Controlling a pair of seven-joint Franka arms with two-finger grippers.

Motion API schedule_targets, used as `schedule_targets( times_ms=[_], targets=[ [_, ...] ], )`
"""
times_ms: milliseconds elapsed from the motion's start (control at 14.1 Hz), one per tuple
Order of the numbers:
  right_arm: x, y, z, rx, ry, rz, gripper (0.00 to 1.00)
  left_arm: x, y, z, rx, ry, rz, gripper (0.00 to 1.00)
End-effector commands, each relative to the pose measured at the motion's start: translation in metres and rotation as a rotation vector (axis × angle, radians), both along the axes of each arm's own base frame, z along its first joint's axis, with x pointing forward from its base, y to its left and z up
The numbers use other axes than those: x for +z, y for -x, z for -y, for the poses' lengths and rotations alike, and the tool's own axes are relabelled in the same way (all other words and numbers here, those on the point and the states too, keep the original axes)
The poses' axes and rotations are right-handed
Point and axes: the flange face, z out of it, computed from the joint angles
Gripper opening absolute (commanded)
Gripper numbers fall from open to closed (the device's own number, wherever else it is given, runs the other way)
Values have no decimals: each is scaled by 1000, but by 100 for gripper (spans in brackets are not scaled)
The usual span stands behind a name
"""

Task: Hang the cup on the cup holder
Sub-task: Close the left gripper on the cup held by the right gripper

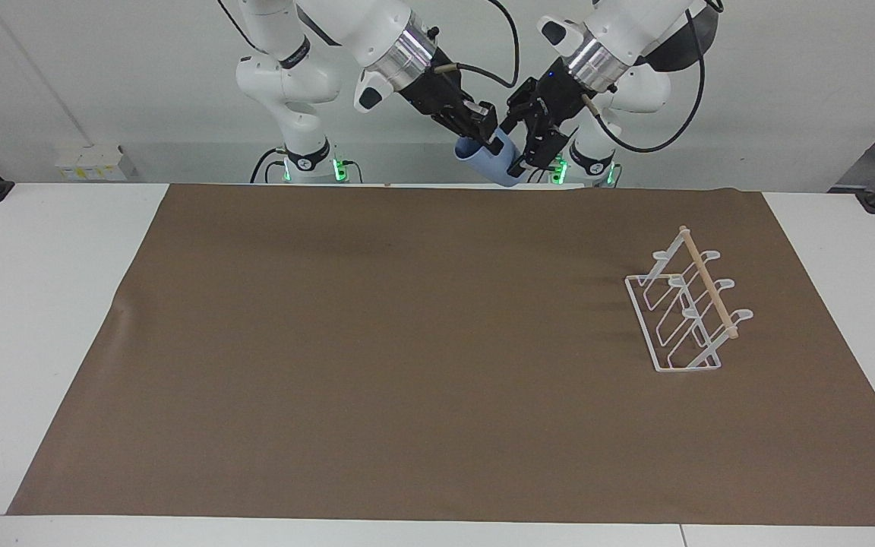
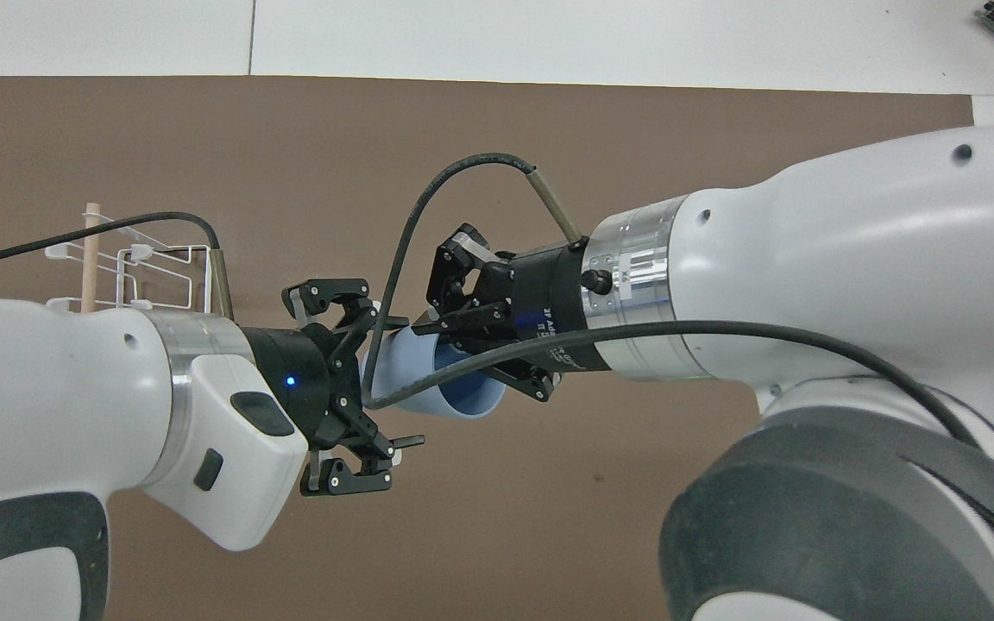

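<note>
- Cup [image 1: 492, 162], light blue, is held in the air at the robots' end of the counter [image 1: 42, 304], tilted, its open mouth turned toward the right arm.
- Right tool [image 1: 488, 131] is closed on the cup at the rim, one finger inside the mouth and one outside.
- Left tool [image 1: 522, 141] is held level with the cup, its fingers spread wide on either side of the cup's closed end; whether the fingers touch the cup cannot be told.
- Brown mat [image 1: 407, 342] is spread over most of the counter.
- Cup holder [image 1: 687, 311] is set on the mat toward the left arm's end of the counter, well apart from the cup, with nothing hung on its prongs.
</note>
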Motion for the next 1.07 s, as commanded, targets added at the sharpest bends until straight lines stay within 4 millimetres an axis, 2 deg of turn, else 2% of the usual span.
schedule_targets(
  times_ms=[0, 994],
  targets=[
    [0, -1, 2, -26, -30, -11, 0, -3, 13, 6, 15, 17, 3, 100],
    [0, -1, 2, -26, -30, -11, 0, -7, 14, 15, 50, 24, -4, 100]
  ],
)
